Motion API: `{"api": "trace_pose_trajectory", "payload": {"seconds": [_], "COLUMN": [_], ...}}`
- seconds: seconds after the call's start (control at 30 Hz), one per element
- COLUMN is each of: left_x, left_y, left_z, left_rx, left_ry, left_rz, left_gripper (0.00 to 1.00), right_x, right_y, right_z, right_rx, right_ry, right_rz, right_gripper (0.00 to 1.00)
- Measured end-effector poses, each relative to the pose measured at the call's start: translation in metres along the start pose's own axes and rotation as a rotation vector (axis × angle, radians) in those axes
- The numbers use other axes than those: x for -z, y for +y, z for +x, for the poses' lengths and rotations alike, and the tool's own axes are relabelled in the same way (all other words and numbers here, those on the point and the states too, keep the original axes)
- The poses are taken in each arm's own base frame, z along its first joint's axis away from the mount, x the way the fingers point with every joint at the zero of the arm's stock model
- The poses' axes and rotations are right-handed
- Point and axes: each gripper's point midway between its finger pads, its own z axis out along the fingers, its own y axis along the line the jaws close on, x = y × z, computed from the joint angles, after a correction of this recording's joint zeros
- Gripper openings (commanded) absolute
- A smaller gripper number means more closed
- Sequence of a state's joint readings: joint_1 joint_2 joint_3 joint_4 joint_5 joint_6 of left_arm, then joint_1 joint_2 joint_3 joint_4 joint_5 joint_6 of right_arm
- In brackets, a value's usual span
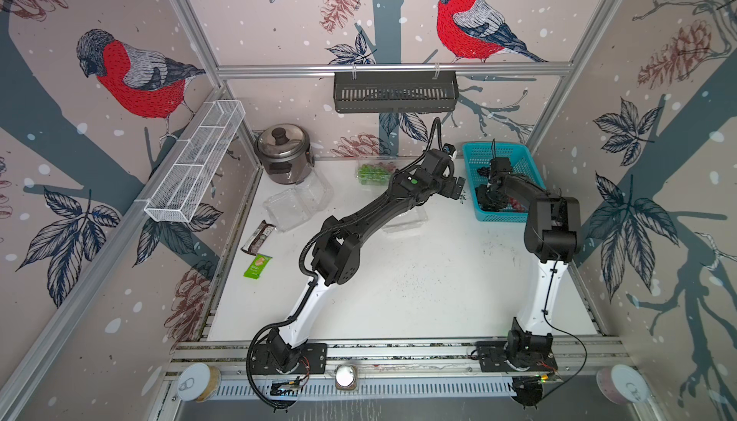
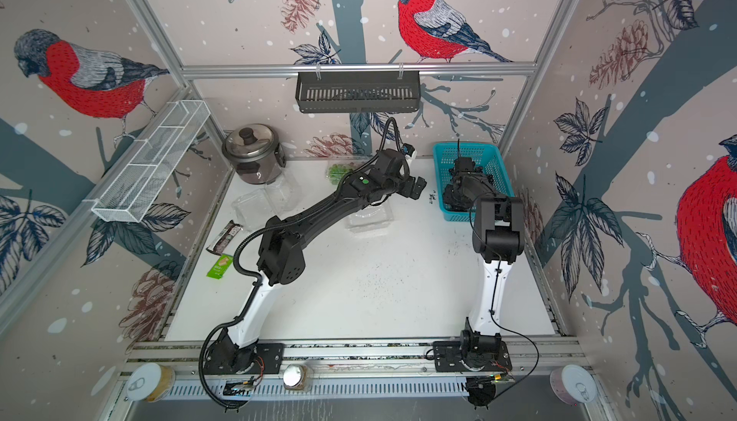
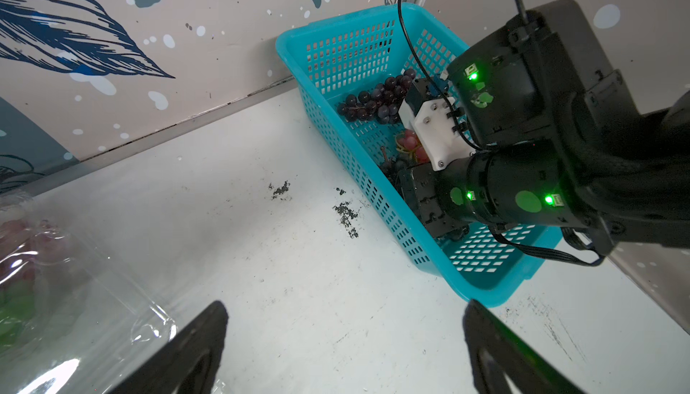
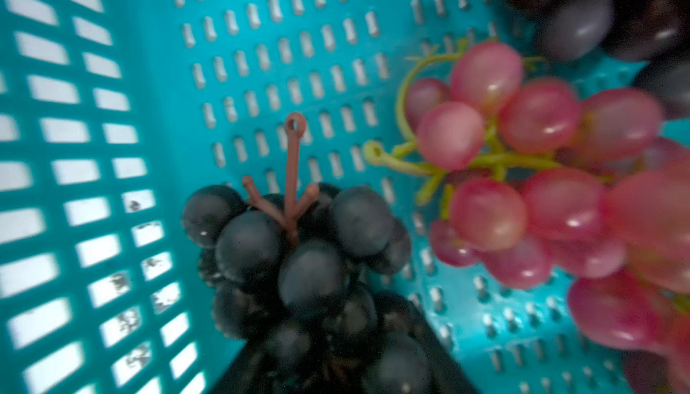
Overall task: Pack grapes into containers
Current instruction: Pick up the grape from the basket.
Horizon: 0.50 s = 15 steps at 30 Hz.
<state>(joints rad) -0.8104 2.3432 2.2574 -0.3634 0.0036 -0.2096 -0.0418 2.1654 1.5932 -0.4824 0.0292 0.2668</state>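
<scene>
- Nearest the front, a green snack packet (image 1: pixel 257 266) and a dark brown wrapped bar (image 1: pixel 258 236) are seen on the white table (image 1: pixel 418 287) near its left edge. They are shown in both top views only.
- Behind them an open, empty clear plastic clamshell container (image 1: pixel 293 205) is seen. A second clear container (image 1: pixel 399 225) is partly covered by the left arm.
- The left gripper (image 3: pixel 345 306) is held above bare table, near the turquoise perforated plastic basket (image 1: pixel 500 217). Its fingers (image 3: pixel 186 351) are spread wide with nothing between them, which is shown plainly only in the left wrist view.
- The right gripper (image 1: pixel 486 199) is seen inside the basket. Its tips are hidden by the arm in both top views.
- In the right wrist view a bunch of dark, almost black grapes (image 4: pixel 298 261) with a brown stem is shown close to the camera. Whether the fingers are clenched on it cannot be told.
- Just beside it a bunch of red grapes (image 4: pixel 541 187) on a green stem is seen on the basket floor.
- At the basket's far end a dark purple bunch (image 3: pixel 377 103) is revealed by the left wrist view.
- Against the back wall a third clear container (image 1: pixel 359 168) holding green grapes (image 1: pixel 371 172) is set near a steel rice cooker (image 1: pixel 283 156).
</scene>
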Motion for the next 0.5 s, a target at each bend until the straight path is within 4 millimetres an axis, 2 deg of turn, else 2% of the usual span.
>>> {"api": "trace_pose_trajectory", "payload": {"seconds": [0.2, 0.33, 0.5], "left_x": [0.001, 0.006, 0.015], "left_y": [0.000, -0.001, -0.004], "left_z": [0.001, -0.002, -0.007], "left_rx": [0.002, 0.004, 0.024], "left_ry": [0.007, 0.007, 0.002], "left_rz": [-0.001, 0.002, 0.017], "left_gripper": [0.97, 0.97, 0.97], "right_x": [0.026, 0.050, 0.067], "right_y": [-0.004, -0.006, -0.010], "right_z": [0.000, -0.009, -0.016], "right_rx": [-0.100, -0.177, -0.237], "right_ry": [-0.019, -0.068, -0.107], "right_rz": [-0.123, -0.218, -0.274], "right_gripper": [0.35, 0.30, 0.29]}}
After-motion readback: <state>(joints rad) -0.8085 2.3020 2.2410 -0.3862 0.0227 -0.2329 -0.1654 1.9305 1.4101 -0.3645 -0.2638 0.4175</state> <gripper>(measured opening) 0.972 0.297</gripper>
